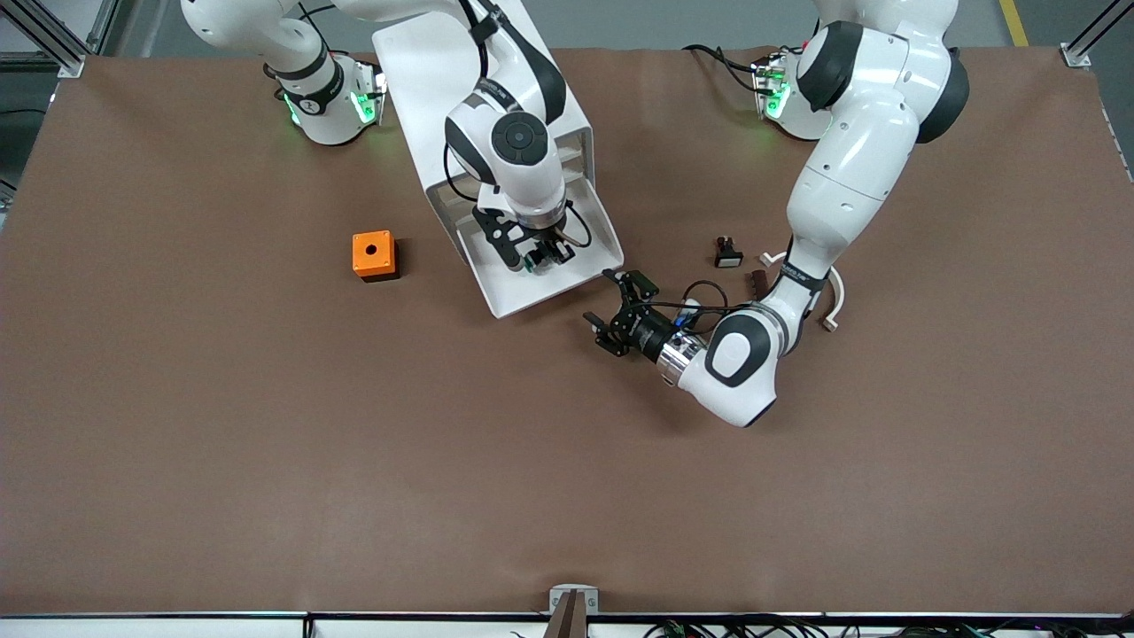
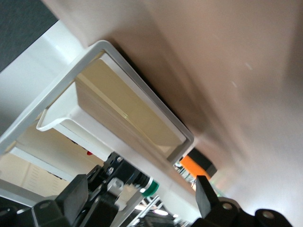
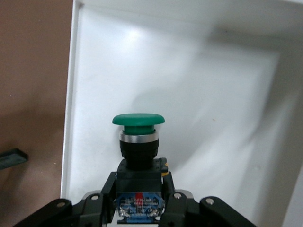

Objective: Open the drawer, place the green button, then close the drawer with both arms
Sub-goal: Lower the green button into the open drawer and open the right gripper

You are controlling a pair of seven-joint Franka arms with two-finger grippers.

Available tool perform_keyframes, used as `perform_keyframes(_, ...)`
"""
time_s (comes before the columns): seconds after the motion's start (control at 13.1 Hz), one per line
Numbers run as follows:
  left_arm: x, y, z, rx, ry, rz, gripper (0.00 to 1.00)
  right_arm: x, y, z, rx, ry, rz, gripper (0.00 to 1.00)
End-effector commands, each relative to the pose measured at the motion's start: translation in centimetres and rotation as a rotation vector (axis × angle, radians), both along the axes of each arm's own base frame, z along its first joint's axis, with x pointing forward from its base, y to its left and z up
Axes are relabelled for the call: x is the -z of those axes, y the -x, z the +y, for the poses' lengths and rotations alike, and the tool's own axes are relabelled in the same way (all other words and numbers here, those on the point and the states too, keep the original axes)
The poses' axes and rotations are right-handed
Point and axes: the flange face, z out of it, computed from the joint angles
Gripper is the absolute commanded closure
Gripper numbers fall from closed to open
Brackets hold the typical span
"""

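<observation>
Right gripper [image 1: 547,257] is clamped on the button [image 3: 138,137], green cap pointing down over the pulled-out drawer [image 1: 567,282] mid-table. Left gripper [image 1: 617,317] sits wide open beside the drawer's front corner.

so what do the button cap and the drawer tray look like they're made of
Button: the green cap looks like smooth moulded plastic with an even, slightly matte colour; the ring under it shines silvery, probably metal. Drawer: likely glossy white plastic, given its soft reflections.

Drawer [image 3: 189,71] glossy white plastic, probably; button [image 3: 138,137] cap matt green.
</observation>
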Motion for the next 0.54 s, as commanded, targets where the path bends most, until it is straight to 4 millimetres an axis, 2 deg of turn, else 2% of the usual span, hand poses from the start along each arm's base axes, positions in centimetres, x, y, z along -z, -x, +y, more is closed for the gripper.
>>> perform_keyframes(0.0,-1.8,-0.9,0.5,0.036,0.116,-0.150,0.00,0.4,-1.0,1.3,0.044,-0.006,-0.005,1.00)
perform_keyframes(0.08,-2.5,-1.1,0.7,0.066,0.159,-0.226,0.00,0.9,-1.3,1.4,0.047,-0.001,-0.005,1.00)
perform_keyframes(0.15,-3.3,-1.5,0.8,0.099,0.191,-0.300,0.00,1.1,-1.4,1.5,0.045,0.003,-0.007,0.94)
perform_keyframes(0.23,-3.9,-1.7,0.6,0.148,0.212,-0.377,0.00,1.0,-1.9,1.2,0.045,0.007,-0.013,0.52)
perform_keyframes(0.31,-4.4,-2.1,0.6,0.175,0.214,-0.435,0.00,0.9,-1.8,1.3,0.035,0.011,-0.017,0.01)
perform_keyframes(0.46,-5.7,-3.2,1.0,0.222,0.181,-0.573,0.00,0.2,-2.2,1.4,0.020,0.011,-0.029,0.00)
